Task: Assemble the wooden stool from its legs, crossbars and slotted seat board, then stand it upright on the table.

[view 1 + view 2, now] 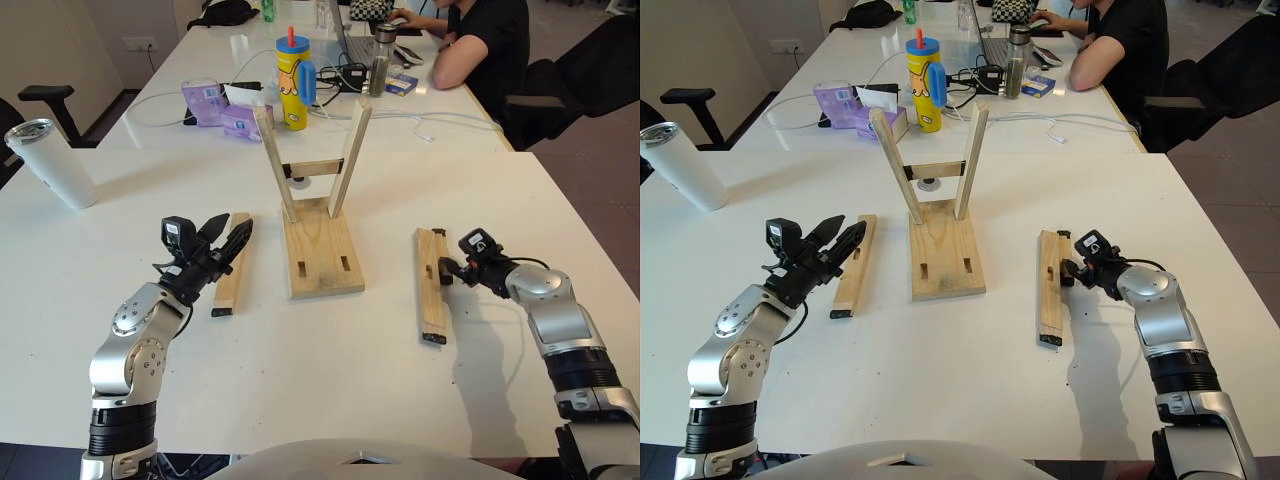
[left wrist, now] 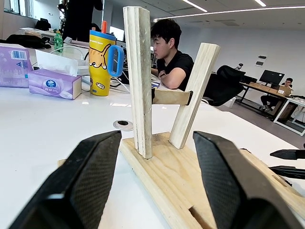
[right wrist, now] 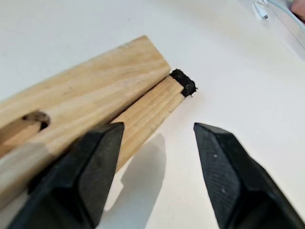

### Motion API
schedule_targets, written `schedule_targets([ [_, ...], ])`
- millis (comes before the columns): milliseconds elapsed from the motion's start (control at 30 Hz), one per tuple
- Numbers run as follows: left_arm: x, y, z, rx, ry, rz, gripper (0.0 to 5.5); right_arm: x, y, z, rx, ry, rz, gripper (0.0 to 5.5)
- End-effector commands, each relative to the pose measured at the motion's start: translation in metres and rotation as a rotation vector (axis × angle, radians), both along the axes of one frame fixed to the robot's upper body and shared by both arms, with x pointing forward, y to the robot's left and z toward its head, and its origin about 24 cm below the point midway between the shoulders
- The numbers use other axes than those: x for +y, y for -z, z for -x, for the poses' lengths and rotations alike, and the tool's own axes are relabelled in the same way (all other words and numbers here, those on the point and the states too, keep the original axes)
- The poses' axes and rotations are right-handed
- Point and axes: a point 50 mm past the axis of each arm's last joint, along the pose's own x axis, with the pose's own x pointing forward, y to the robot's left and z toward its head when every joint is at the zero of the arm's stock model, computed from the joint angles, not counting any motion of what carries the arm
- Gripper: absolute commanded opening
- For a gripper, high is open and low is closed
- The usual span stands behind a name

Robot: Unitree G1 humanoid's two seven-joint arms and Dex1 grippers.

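The slotted seat board lies flat mid-table. Two legs stand up from its far end, joined by a short crossbar. A loose leg lies left of the board, and my left gripper hovers open over its far end, facing the board. Another loose leg lies right of the board. My right gripper is open at that leg's right side. Up close, a thinner black-tipped bar lies against this leg, between the open fingers.
A white tumbler stands at the far left. On the table behind are a yellow cup, tissue packs, cables and a bottle. A person's arm rests there. Bare table lies in front of the board.
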Motion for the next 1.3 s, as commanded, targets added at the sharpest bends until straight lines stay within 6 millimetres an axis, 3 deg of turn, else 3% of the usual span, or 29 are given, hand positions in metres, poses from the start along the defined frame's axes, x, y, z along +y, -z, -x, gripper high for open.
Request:
schedule_targets([
  [33,-0.001,-0.001,-0.001,0.004,0.011,-0.019,2.79,0.014,0.01,0.007,0.047,-0.022,-0.048,2.74],
  [200,-0.001,-0.002,-0.001,0.0,0.009,-0.015,2.79,0.02,0.006,-0.001,0.017,0.068,-0.126,2.74],
  [433,-0.002,-0.003,-0.002,-0.002,0.015,-0.011,2.79,0.003,0.023,0.003,0.11,0.401,-0.165,2.74],
  [700,-0.002,-0.003,-0.003,-0.004,0.019,-0.013,2.79,0.01,0.042,0.013,0.3,0.516,-0.375,2.74],
  [967,-0.003,-0.004,-0.006,-0.004,0.024,-0.01,2.83,0.011,0.041,0.01,0.327,0.518,-0.391,1.48],
  [1067,-0.003,-0.003,-0.006,-0.005,0.028,-0.01,2.83,0.012,0.042,0.009,0.326,0.519,-0.398,1.48],
  [1167,-0.004,-0.003,-0.007,-0.005,0.032,-0.008,2.83,0.014,0.031,-0.001,0.243,0.507,-0.441,1.48],
  [1300,-0.009,-0.008,-0.01,-0.019,0.045,0.036,2.83,0.012,-0.014,-0.031,-0.109,0.466,-0.407,1.48],
])
